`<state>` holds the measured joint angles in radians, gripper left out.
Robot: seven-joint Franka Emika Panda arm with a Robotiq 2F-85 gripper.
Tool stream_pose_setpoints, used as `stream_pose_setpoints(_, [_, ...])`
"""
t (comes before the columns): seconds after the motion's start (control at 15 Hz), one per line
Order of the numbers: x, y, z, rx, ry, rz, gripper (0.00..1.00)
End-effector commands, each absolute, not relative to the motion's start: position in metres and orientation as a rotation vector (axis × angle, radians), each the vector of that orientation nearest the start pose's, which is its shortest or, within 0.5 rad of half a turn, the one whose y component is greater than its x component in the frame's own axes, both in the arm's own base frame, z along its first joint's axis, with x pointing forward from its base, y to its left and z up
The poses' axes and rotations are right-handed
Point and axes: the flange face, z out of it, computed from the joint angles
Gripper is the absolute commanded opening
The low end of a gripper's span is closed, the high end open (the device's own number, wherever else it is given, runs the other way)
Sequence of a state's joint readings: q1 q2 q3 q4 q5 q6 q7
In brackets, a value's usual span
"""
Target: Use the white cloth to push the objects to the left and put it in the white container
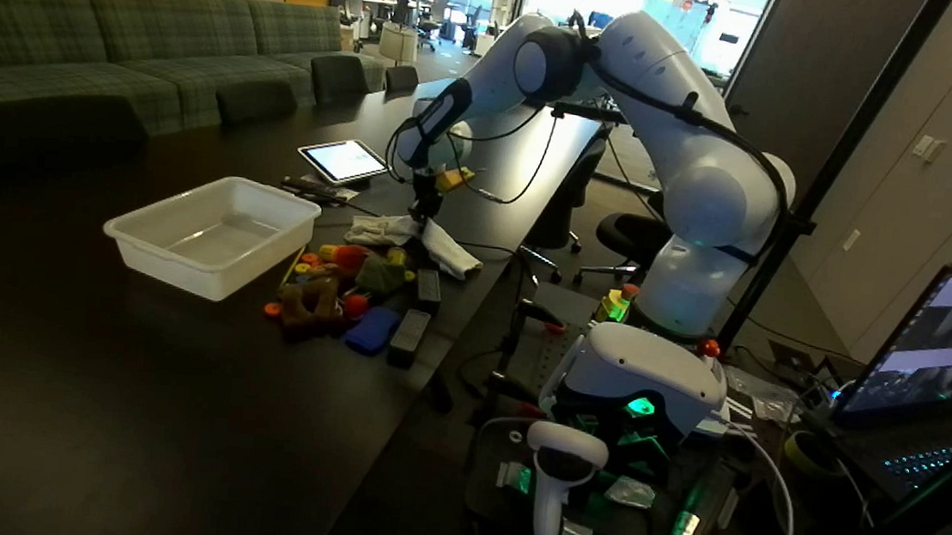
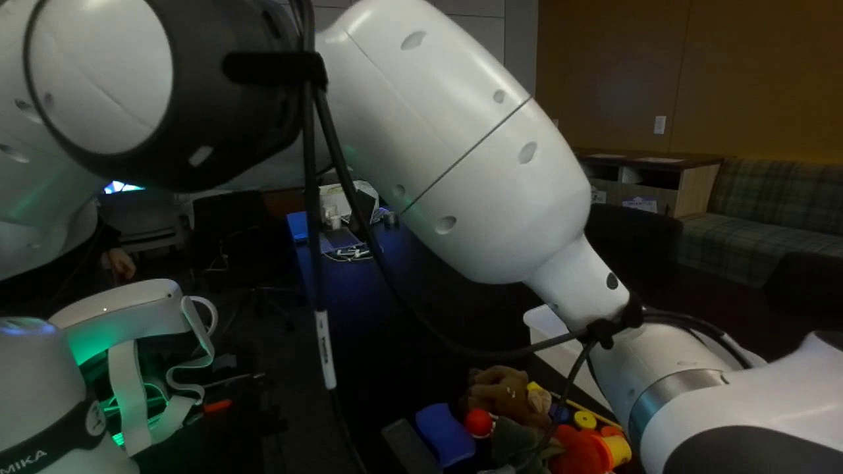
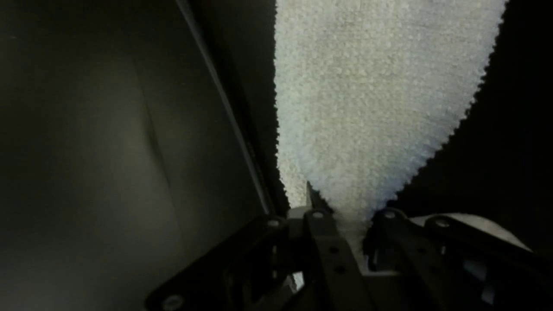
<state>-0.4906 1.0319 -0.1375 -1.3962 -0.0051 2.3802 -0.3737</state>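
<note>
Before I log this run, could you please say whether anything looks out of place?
Nothing stands out: the objects lie jumbled beside the white container, which suits the task, and the white cloth bunches where the hand grips it.

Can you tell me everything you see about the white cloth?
The white cloth is off-white and looks soft and bumpy, like a towel, with fuzzy edges. The gripper pinches it into a narrow bunch. In an exterior view, it spreads out on both sides of the gripper and seems to rest on the dark table, beside the pile of objects and outside the white container. I can't tell whether it touches any of them.
</note>
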Motion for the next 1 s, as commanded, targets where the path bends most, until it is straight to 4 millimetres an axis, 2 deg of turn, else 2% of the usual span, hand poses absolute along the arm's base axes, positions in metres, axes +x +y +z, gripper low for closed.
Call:
stream_pose_setpoints(0.0, [0.557, -0.419, 0.129, -3.198, 0.229, 0.174, 0.06])
stream_pose_setpoints(0.2, [0.532, -0.431, 0.160, -3.189, 0.210, 0.197, 0.07])
stream_pose_setpoints(0.4, [0.498, -0.444, 0.197, -3.212, 0.215, 0.204, 0.07])
stream_pose_setpoints(0.6, [0.470, -0.450, 0.226, -3.253, 0.221, 0.226, 0.07])
stream_pose_setpoints(0.93, [0.439, -0.441, 0.248, -3.360, 0.134, 0.322, 0.07])
